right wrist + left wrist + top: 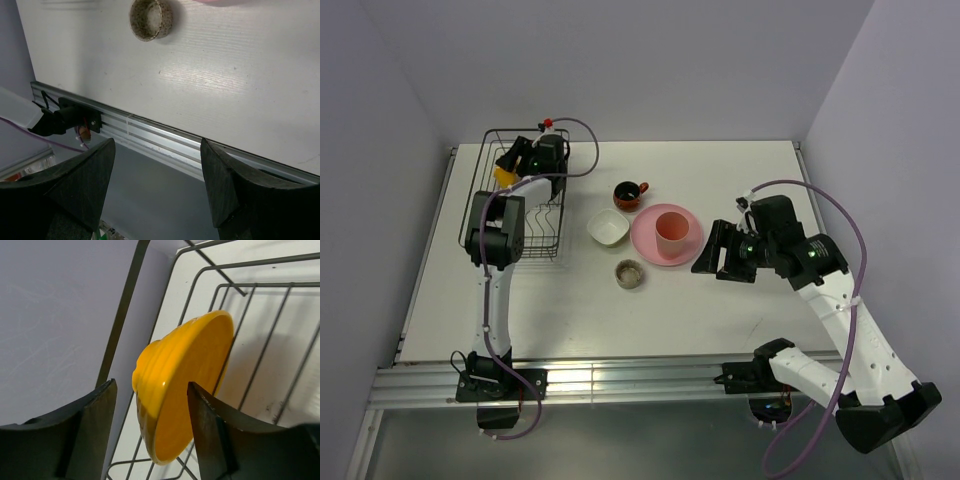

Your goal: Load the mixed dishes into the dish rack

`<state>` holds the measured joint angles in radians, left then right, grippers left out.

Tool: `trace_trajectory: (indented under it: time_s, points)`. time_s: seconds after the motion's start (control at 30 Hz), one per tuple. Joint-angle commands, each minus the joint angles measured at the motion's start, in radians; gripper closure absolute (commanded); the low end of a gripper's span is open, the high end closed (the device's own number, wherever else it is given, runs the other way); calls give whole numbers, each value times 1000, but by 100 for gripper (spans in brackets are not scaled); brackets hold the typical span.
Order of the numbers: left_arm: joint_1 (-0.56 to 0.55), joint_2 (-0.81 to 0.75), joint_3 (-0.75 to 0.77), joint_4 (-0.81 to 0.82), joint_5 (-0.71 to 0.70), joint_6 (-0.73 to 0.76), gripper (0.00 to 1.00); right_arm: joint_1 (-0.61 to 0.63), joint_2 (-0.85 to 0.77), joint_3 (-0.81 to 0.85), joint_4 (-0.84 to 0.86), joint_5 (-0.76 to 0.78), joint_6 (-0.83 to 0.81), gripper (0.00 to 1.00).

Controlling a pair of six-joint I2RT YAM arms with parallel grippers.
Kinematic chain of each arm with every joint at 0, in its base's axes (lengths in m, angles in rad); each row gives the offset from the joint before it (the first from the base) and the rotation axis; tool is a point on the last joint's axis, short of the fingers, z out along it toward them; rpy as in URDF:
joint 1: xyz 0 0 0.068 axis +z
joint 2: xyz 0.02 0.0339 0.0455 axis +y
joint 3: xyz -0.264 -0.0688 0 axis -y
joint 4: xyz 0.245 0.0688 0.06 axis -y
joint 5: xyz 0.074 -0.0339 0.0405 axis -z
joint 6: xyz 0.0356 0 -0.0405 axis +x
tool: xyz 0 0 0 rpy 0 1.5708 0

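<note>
The orange-yellow bowl (pixel 504 175) stands on its edge in the far left corner of the black wire dish rack (pixel 540 225). In the left wrist view the bowl (pixel 185 370) leans on the rack's wires (pixel 124 305). My left gripper (pixel 512 160) (pixel 151 385) is open around it, with a gap on the left side. My right gripper (pixel 712 262) (pixel 157 142) is open and empty, right of the pink plate (pixel 650 245), which carries the pink tumbler (pixel 671 232). The red-brown mug (pixel 630 194), white squarish bowl (pixel 607 229) and grey-brown dish (pixel 630 273) (pixel 151 19) sit on the table.
The rack stands at the table's left side by the purple wall. The left arm's upper links hang over the rack's near half. The metal rail (pixel 165 142) at the table's near edge lies nearer than my right gripper.
</note>
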<state>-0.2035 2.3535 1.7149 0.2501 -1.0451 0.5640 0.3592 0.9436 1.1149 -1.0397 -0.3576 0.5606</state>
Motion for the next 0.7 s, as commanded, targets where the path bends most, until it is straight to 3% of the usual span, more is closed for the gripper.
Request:
trace_trajectory:
  time_s: [0.0, 0.03, 0.33, 0.67]
  points:
    - [-20, -10, 6, 46, -18, -7, 33, -9, -23, -12, 29, -4, 5, 24]
    - [-22, -10, 8, 43, -20, -15, 29, -9, -23, -13, 29, -3, 5, 24]
    - [-45, -11, 49, -92, -27, -122, 21, -9, -23, -15, 38, -10, 7, 24]
    - [-97, -118, 80, -402, 131, -346, 7, -9, -16, 2, 55, -24, 21, 24]
